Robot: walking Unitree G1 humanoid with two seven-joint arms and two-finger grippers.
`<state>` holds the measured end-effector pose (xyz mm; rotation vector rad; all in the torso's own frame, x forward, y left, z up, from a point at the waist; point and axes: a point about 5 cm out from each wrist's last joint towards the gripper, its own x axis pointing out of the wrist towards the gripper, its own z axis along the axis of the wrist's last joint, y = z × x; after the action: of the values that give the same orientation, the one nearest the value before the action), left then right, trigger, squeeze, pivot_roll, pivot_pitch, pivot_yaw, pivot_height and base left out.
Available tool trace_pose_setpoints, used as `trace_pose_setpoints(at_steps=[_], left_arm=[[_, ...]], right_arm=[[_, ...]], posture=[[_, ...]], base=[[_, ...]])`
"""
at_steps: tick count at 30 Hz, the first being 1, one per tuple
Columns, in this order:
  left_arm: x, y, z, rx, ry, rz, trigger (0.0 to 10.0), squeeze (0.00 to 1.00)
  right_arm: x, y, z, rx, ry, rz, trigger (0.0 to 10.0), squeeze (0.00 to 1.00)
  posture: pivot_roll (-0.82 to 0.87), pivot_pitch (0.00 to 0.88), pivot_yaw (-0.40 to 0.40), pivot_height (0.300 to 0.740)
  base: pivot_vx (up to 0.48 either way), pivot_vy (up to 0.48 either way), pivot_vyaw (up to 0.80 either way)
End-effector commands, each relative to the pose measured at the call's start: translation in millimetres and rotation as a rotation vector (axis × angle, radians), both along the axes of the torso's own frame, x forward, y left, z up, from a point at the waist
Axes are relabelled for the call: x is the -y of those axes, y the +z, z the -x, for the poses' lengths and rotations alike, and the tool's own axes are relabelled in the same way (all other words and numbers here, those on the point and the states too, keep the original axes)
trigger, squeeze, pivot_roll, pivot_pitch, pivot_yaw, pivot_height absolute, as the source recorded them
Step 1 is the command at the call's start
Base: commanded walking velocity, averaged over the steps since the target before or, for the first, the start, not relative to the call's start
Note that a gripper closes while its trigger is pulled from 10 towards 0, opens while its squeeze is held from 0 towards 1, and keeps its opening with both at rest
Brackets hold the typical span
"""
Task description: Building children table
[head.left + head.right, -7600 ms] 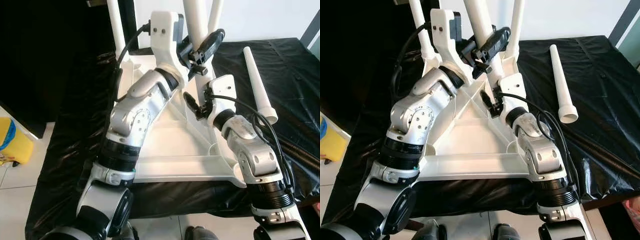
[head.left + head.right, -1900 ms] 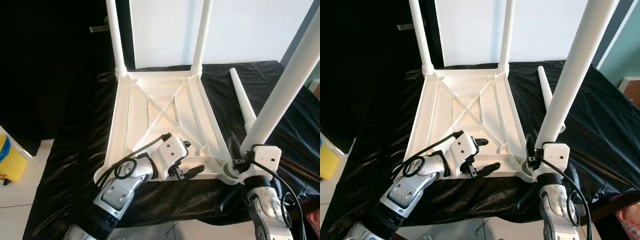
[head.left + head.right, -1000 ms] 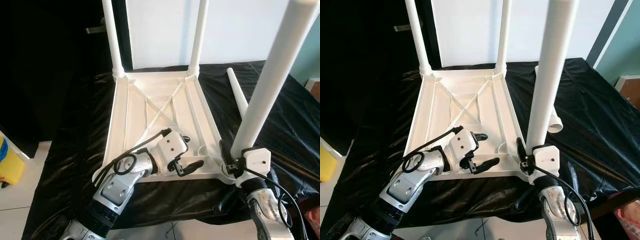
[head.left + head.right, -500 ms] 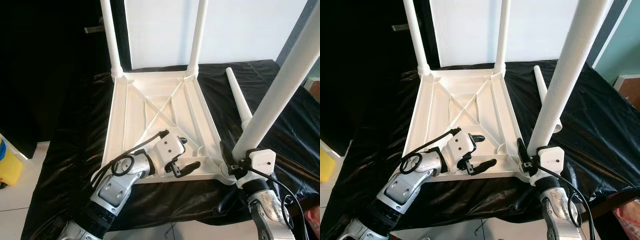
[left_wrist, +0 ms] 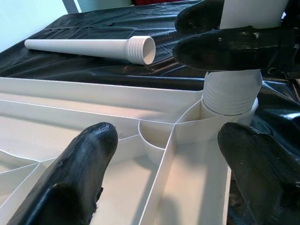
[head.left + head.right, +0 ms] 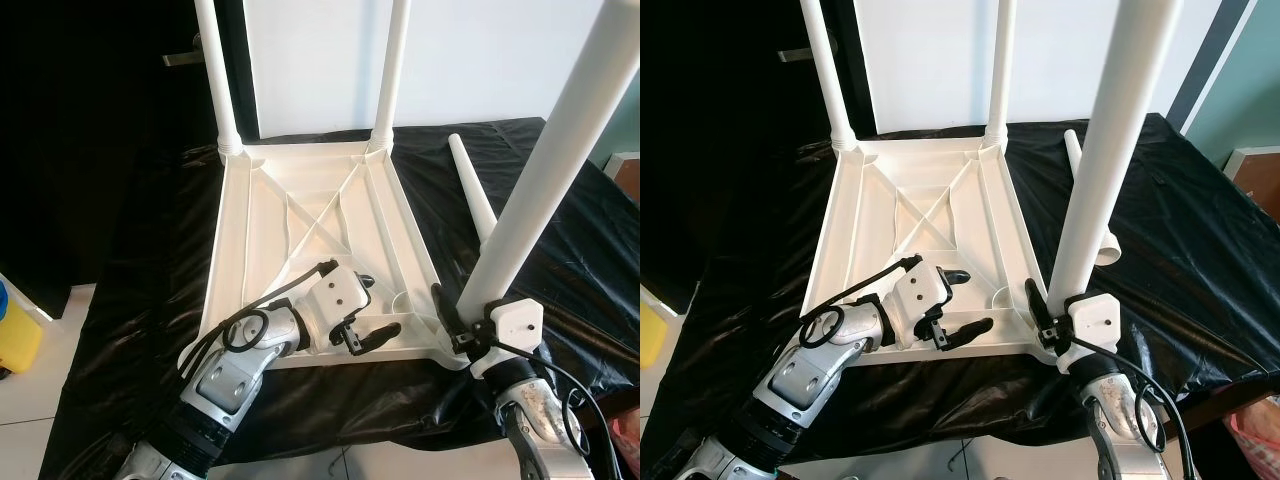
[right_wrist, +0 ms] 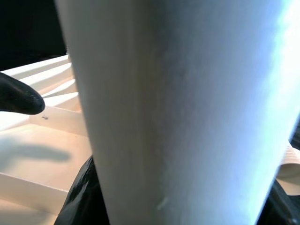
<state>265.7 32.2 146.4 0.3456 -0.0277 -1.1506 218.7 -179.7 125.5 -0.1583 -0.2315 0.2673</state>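
Note:
The white tabletop (image 6: pixel 300 230) lies upside down on the black-covered table. Two white legs (image 6: pixel 218 80) (image 6: pixel 385 75) stand in its far corners. My right gripper (image 6: pixel 468 322) is shut on a third leg (image 6: pixel 540 170) just above its threaded end. That end sits in the near right corner socket (image 5: pixel 232 101). The leg (image 7: pixel 187 117) leans slightly away to the right. My left gripper (image 6: pixel 378 305) hangs open over the tabletop's near edge, beside that socket, holding nothing. A fourth leg (image 6: pixel 475 205) lies loose on the cloth right of the tabletop.
The black cloth (image 6: pixel 140 300) drapes over the table's edges. A yellow object (image 6: pixel 15 335) stands on the floor at the left. A white wall rises behind the table and a dark opening lies at the far left.
The leg in my right gripper still leans to the right, its base staying at the corner socket. My left gripper has moved down and opened.

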Motion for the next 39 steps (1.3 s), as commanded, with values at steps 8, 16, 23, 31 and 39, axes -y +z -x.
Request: trace_pose_setpoints(at_steps=[8, 16, 23, 31, 39], left_arm=[[-0.9, 1.9, 2.0, -0.001, -0.025, -0.005, 10.0, 0.00], [-0.6, 3.1, 1.5, 0.005, -0.032, -0.010, 10.0, 0.00], [-0.3, 3.2, 1.7, 0.004, -0.032, -0.012, 10.0, 0.00], [0.3, 3.0, 1.7, 0.005, -0.035, -0.014, 10.0, 0.00], [0.2, 3.1, 2.0, 0.005, -0.033, -0.012, 10.0, 0.00]], right_arm=[[-7.6, -22.3, 5.4, -0.087, 0.012, -0.149, 10.0, 0.00], [-5.2, -29.7, 1.7, -0.129, -0.031, -0.218, 10.0, 0.00], [-1.9, -35.2, -5.2, -0.180, -0.070, -0.183, 10.0, 0.00], [1.3, -33.5, -12.7, -0.252, -0.108, -0.213, 10.0, 0.00], [5.6, -36.2, -16.1, -0.316, -0.170, -0.194, 10.0, 0.00]], posture=[[-0.02, 0.031, 0.017, 0.740], [-0.02, 0.034, 0.026, 0.740], [-0.03, 0.039, 0.029, 0.740], [-0.03, 0.041, 0.030, 0.740], [-0.04, 0.050, 0.029, 0.740]], base=[[0.000, 0.000, 0.00], [0.000, 0.000, 0.00], [0.000, 0.000, 0.00], [0.000, 0.000, 0.00], [0.000, 0.000, 0.00]])
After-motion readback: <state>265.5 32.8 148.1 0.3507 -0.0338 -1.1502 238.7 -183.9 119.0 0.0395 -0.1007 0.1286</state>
